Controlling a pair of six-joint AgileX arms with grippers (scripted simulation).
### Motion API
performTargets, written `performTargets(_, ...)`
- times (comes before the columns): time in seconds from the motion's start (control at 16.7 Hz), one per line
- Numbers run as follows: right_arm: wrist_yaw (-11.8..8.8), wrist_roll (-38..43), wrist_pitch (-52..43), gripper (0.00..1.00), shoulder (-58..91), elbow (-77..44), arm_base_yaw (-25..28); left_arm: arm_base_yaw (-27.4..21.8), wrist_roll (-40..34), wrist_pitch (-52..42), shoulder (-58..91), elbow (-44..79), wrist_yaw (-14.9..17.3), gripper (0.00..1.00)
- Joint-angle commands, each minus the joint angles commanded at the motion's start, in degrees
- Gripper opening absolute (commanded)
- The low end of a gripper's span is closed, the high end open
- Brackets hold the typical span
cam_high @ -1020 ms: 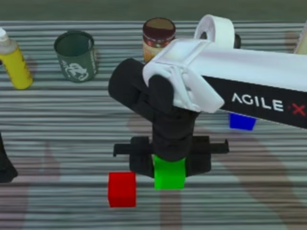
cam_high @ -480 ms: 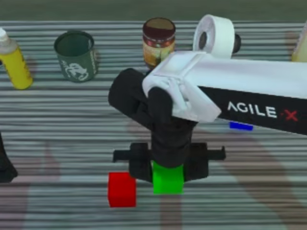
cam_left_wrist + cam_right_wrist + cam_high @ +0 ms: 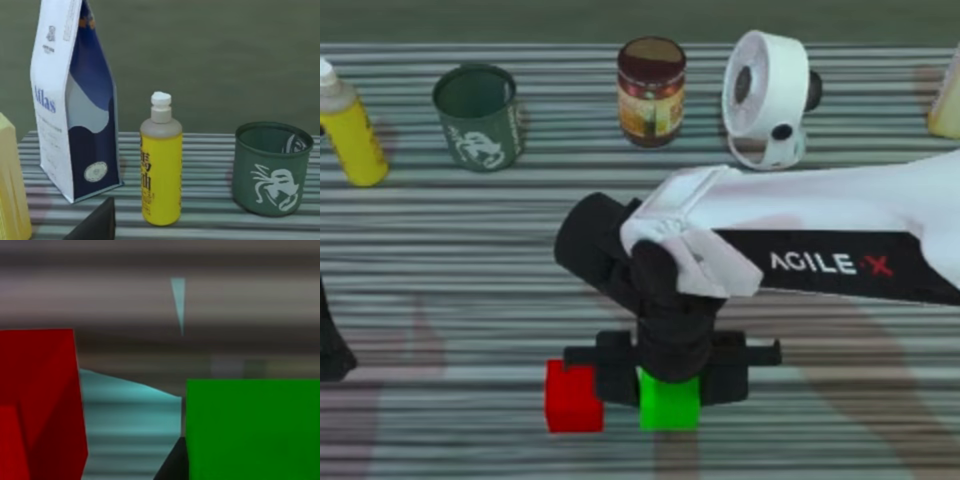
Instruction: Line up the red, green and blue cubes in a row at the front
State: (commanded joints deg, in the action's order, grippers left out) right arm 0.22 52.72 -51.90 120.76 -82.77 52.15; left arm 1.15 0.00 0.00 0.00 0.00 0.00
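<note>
1. Right pincer [image 3: 669, 372] is low near the tabletop's front edge, fingers closed on the green cube [image 3: 669, 402]. The black jaw bar spans both sides of the cube.
2. Red cube [image 3: 573, 396] sits just beside it toward the left edge, with a narrow gap. In the right wrist view, red [image 3: 40, 405] and green [image 3: 252, 430] are apart, not touching.
3. Blue cube isn't visible in any view; it may be hidden under the right arm's white link, can't confirm.
4. Left pincer: only a dark sliver shows at the tabletop's left edge; parked, can't tell its state.
5. Judgement: step in hand is placing green next to red. To do it well:
   - Confirm the cube base is flat on the tabletop before release; contact isn't clear from these views.
   - Match green's front face to red's so the row runs parallel to the front edge.
   - Keep the gap. The jaw bar's left end overlaps the red cube in the top view, so opening could nudge it.
   - Open just enough, then lift straight up, no sideways drag.
6. Mug [image 3: 477, 116], jar [image 3: 651, 90], fan [image 3: 767, 98] and yellow bottle [image 3: 349, 128] sit along the back edge, well apart from the work.
</note>
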Motion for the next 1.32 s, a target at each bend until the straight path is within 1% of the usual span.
performTargets(0.06,0.00,0.00,0.00,0.00,0.00,0.00,0.00,0.00,0.00,0.00,0.00,0.00,0.00,1.00)
performTargets(0.84,0.00,0.00,0.00,0.98,0.00,0.00,0.00,0.00,0.00,0.00,0.00,0.00,0.00,1.00)
performTargets(0.9,0.00,0.00,0.00,1.00,0.00,0.00,0.00,0.00,0.00,0.00,0.00,0.00,0.00,1.00)
performTargets(1.32,0.00,0.00,0.00,1.00,0.00,0.00,0.00,0.00,0.00,0.00,0.00,0.00,0.00,1.00)
